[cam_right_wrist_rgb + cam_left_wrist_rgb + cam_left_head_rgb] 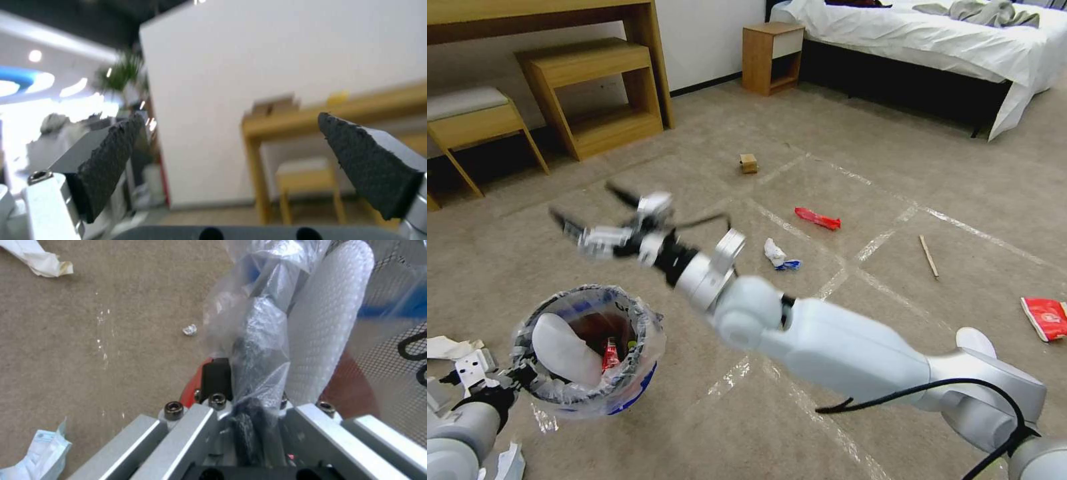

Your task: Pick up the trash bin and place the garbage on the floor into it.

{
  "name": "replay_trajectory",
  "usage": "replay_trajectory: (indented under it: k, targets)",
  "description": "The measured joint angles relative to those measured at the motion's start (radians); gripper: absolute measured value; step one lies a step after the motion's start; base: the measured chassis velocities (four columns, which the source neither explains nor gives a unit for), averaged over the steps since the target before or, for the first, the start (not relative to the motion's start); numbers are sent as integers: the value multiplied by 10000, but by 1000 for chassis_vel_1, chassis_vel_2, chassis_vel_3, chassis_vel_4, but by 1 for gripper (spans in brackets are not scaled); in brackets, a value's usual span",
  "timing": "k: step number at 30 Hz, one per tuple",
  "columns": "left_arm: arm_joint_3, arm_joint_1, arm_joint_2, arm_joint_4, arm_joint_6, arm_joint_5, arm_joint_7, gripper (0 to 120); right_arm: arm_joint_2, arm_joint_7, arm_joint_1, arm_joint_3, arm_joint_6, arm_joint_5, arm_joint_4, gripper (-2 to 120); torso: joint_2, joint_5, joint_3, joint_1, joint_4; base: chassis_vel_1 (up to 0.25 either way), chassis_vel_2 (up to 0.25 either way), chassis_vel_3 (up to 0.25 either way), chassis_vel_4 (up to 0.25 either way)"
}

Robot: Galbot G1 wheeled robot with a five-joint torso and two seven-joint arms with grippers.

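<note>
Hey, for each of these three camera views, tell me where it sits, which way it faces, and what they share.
Head view: on the robot's head, looking forward and down at the floor; both arms show, the right hand open in the air above the trash bin.
Left wrist view: on the left arm, facing along the left hand, shut on the trash bin's bagged rim.
Right wrist view: on the right arm, facing level past the right hand toward a wall.
Shared: head and left wrist views both show the trash bin.
</note>
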Motion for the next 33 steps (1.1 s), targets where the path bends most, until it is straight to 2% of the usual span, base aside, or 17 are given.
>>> replay_trajectory:
  k: [3,4,6,7,11,16,19,20,21,23,29,32,33]
  targets:
    - [-24,13,-7,-12,-43,126,53,0,-477,-444,-325,1518,249,-38,65,100,0,0,0,0,1,0,0,0,0]
    - [-24,13,-7,-12,-43,126,53,0,-477,-444,-325,1518,249,-38,65,100,0,0,0,0,1,0,0,0,0]
    - [-42,9,6,-25,-85,292,124,0,-1211,-732,-963,2876,321,-25,263,100,0,3,0,0,-1,0,0,0,0]
    - [-42,9,6,-25,-85,292,124,0,-1211,-732,-963,2876,321,-25,263,100,0,3,0,0,-1,0,0,0,0]
    - [-90,-54,28,-57,-122,486,186,0,-2328,-902,-2373,5226,339,-335,604,100,-1,6,1,0,-7,0,0,0,0]
    - [-116,-73,46,-66,-137,534,216,0,-2748,-746,-3147,6335,419,-711,795,100,0,3,0,0,-1,0,0,0,0]
    - [-141,-125,89,-40,-142,538,227,0,-3130,-543,-4623,8158,531,-1386,1142,100,0,2,-1,0,-2,0,0,0,0]
    - [-141,-125,89,-40,-142,538,227,0,-3130,-543,-4623,8158,531,-1386,1142,100,0,2,-1,0,-2,0,0,0,0]
    - [-140,-135,81,-20,-142,535,230,0,-3172,-548,-5630,9143,714,-1791,1372,100,-1,6,-1,0,-6,0,0,0,0]
    - [-167,-109,43,-20,-143,535,238,0,-3047,-585,-6540,9995,910,-2090,1612,100,0,3,-1,0,-4,0,0,0,0]
    - [-218,-3,3,-64,-144,594,253,0,-2585,-301,-7728,11024,885,-2958,1890,100,0,1,-1,0,-1,0,0,0,0]
    - [-219,1,-4,-73,-158,688,297,0,-2155,258,-8494,11275,748,-4127,1856,100,0,0,-1,0,0,0,0,0,0]
    - [-219,1,-4,-73,-158,688,297,0,-2155,258,-8494,11275,748,-4127,1856,100,0,0,-1,0,0,0,0,0,0]
